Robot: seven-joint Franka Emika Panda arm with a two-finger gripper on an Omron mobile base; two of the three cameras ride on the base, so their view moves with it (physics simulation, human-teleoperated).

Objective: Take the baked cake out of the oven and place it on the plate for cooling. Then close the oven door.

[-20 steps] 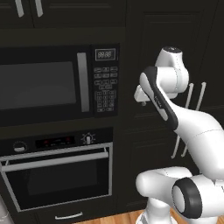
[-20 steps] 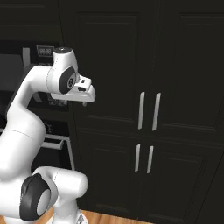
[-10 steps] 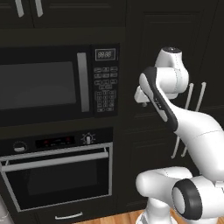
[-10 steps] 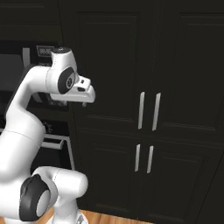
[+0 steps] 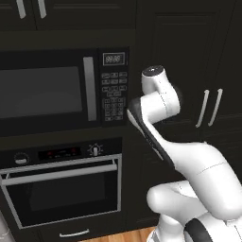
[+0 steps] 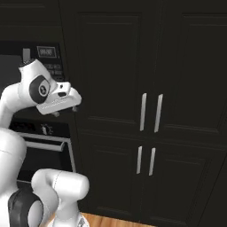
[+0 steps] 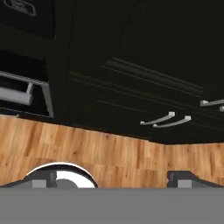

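Below the microwave (image 5: 61, 90), the oven (image 5: 61, 189) seems shut; hand (image 6: 64, 111) spread, empty.

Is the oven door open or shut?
Shut: the oven door stands upright, flush in its frame, its handle just below the knobs.

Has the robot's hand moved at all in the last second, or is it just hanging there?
Yes. The gripper has shifted against the microwave keypad behind it, jaws open, with the oven door below shut.
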